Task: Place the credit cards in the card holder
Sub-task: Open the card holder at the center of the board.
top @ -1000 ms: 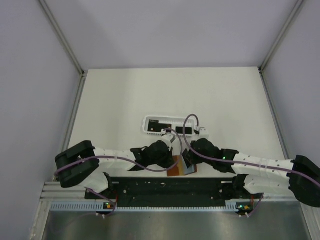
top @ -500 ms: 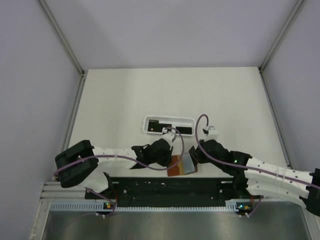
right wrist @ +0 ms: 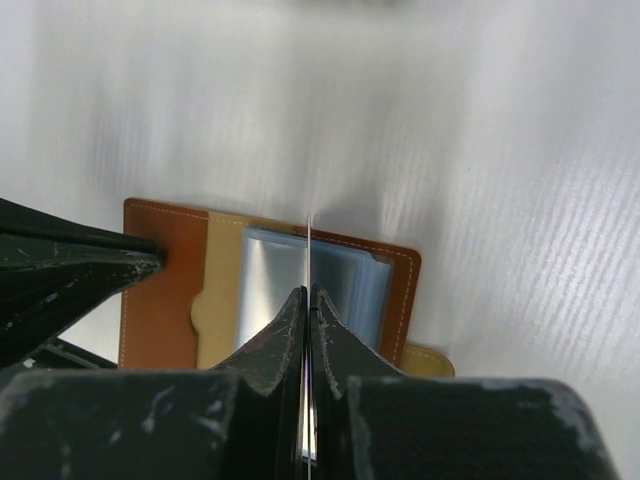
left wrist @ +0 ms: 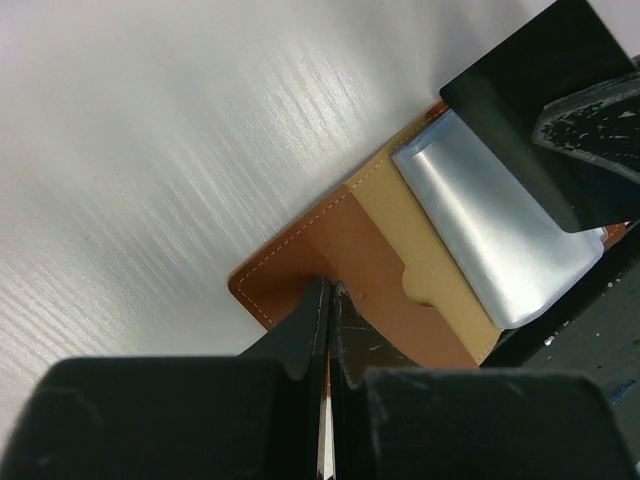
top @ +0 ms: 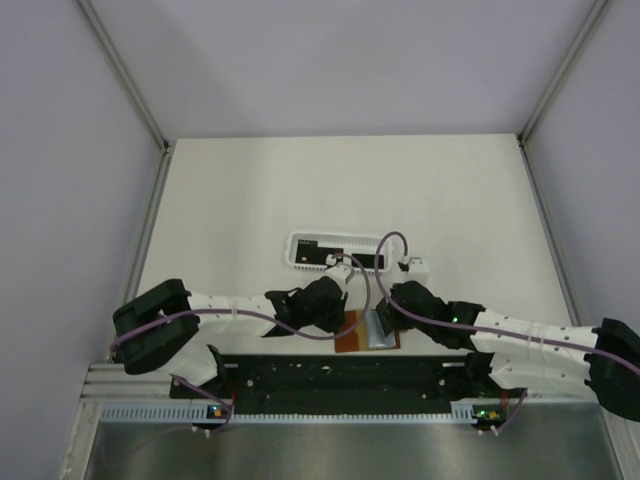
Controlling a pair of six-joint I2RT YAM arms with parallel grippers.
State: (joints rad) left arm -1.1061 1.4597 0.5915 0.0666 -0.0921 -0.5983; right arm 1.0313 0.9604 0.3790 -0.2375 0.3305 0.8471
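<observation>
The card holder (top: 352,338) lies open on the table near the front edge, brown flap (left wrist: 330,240) to the left and bluish pockets (right wrist: 270,275) to the right. My left gripper (left wrist: 328,288) is shut, its tips resting on the brown flap. My right gripper (right wrist: 306,292) is shut on a thin black credit card (left wrist: 520,110). In the right wrist view that card stands edge-on (right wrist: 308,250) over the pockets. More black credit cards (top: 350,259) lie in the white basket (top: 300,240) behind the holder.
The white slotted basket stands just behind both grippers. A black rail (top: 340,375) runs along the table's near edge right in front of the card holder. Grey walls close in the table at the sides and back.
My right gripper drew away to the right with the card, then came back over the card holder's pockets. The left gripper has stayed on the brown flap.
</observation>
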